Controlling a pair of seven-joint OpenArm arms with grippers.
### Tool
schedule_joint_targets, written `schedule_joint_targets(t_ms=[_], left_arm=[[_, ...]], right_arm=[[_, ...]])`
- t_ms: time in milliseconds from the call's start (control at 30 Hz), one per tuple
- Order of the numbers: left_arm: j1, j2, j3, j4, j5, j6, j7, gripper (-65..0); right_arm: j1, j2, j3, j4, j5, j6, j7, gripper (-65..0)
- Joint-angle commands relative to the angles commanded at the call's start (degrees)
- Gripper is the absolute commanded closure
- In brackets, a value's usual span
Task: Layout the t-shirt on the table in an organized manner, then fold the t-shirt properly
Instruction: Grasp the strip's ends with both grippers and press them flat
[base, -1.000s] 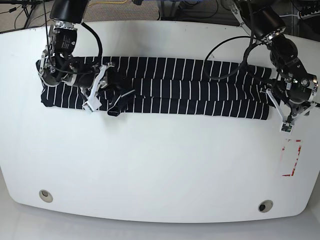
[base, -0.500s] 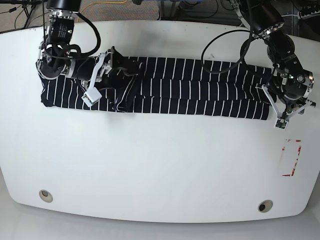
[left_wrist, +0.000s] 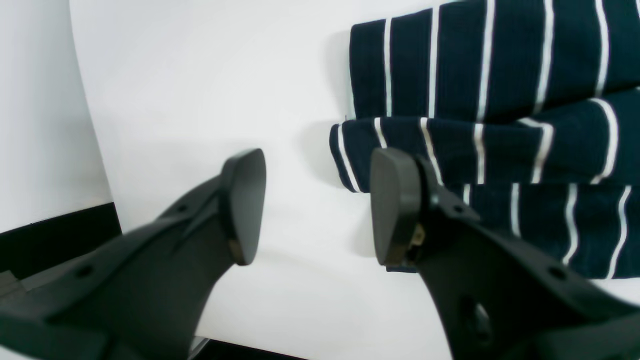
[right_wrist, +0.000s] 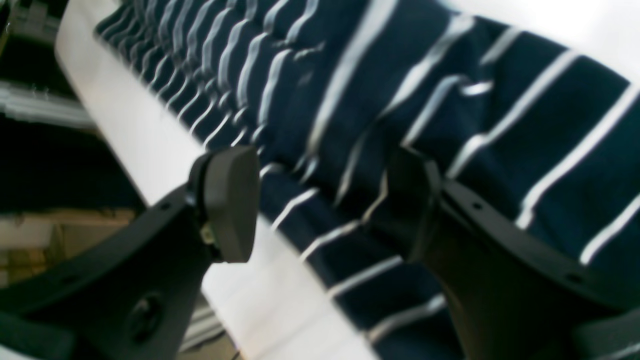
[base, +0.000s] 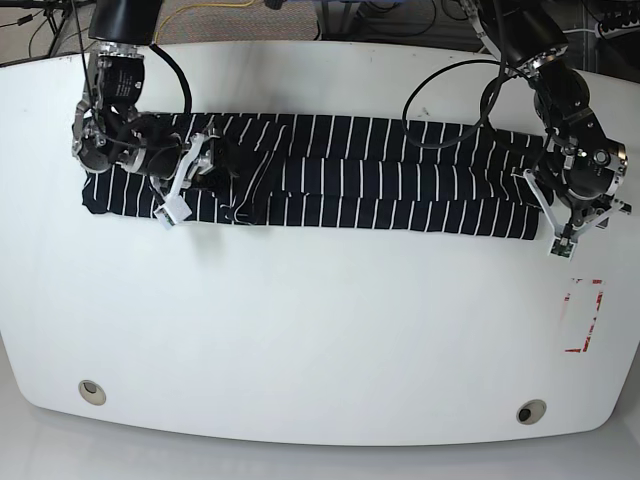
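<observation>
t-shirt (base: 380, 175) on table (base: 320, 340) (far side)

I see the t-shirt (base: 340, 175) folded into a long striped band across the far half of the tabletop (base: 300, 330). My right end effector (base: 185, 180) sits over its left part, my left end effector (base: 560, 225) at its right end

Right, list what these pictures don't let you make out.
- Base view: the shirt's left end lies under the right arm, its right end partly behind the left gripper.
- Right wrist view: motion blur smears the folds, so whether the right gripper touches cloth is unclear.
- Left wrist view: the frame edge cuts the shirt off; one finger hides its near corner.
</observation>
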Motion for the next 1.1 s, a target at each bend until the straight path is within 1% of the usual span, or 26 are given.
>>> schedule_joint_targets(t_ms=[100,133,200,333,433,467,500,567,667,767,900,1033,1100], left_arm=[[0.00,0.00,0.00,0.09,0.00,0.00,0.00,-31.2],[0.00,0.00,-0.09,0.09,0.00,0.00,0.00,-31.2],[0.00,0.00,-0.09,0.09,0.00,0.00,0.00,-31.2],[0.00,-0.09,-0.09,0.09,0.00,0.00,0.00,-31.2],[0.00,-0.09,-0.18,0.09,0.00,0.00,0.00,-31.2],[0.00,-0.09,-0.18,0.09,0.00,0.00,0.00,-31.2],[0.00,-0.18,-0.18,0.09,0.00,0.00,0.00,-31.2],[0.00,-0.18,-0.18,0.09,0.00,0.00,0.00,-31.2],[0.00,-0.26,-0.18,0.18,-0.09,0.00,0.00,-31.2],[0.00,-0.35,-0.18,0.44,-0.18,0.00,0.00,-31.2],[-0.18,-0.18,-0.88,0.53,-0.18,0.00,0.44,-31.2],[-3.08,0.09,-6.15,0.44,-0.26,0.00,3.78,-31.4],[-4.40,0.09,-7.65,0.18,-0.88,0.00,5.80,-31.7]], right_arm=[[2.20,-1.93,-0.09,-1.93,-1.32,0.00,-0.09,-37.7],[3.43,-3.16,-0.09,-2.64,-2.29,0.00,-0.18,-37.7],[4.92,-4.57,-0.09,-2.99,-3.96,0.00,-0.18,-37.7],[7.74,-8.70,-0.09,-2.99,-10.02,0.00,-0.09,-37.7],[10.20,-11.25,-0.09,-2.99,-16.26,0.00,-0.09,-37.7],[10.55,-11.52,-0.09,-2.99,-17.23,0.00,-0.09,-37.7],[11.52,-12.31,-0.09,-2.99,-19.87,0.00,-0.09,-37.7],[12.40,-12.75,-0.09,-2.81,-22.07,0.00,-0.35,-37.7],[12.92,-12.57,0.09,-1.67,-21.89,0.00,-0.88,-37.6],[12.48,-9.76,0.35,3.16,-21.45,0.00,-2.73,-37.4],[9.49,-6.68,0.35,9.41,-21.89,0.00,-2.99,-37.3],[5.27,-2.20,0.44,14.68,-22.15,0.00,-2.90,-37.1],[3.08,-0.62,0.44,16.00,-22.24,0.00,-2.73,-37.1]])
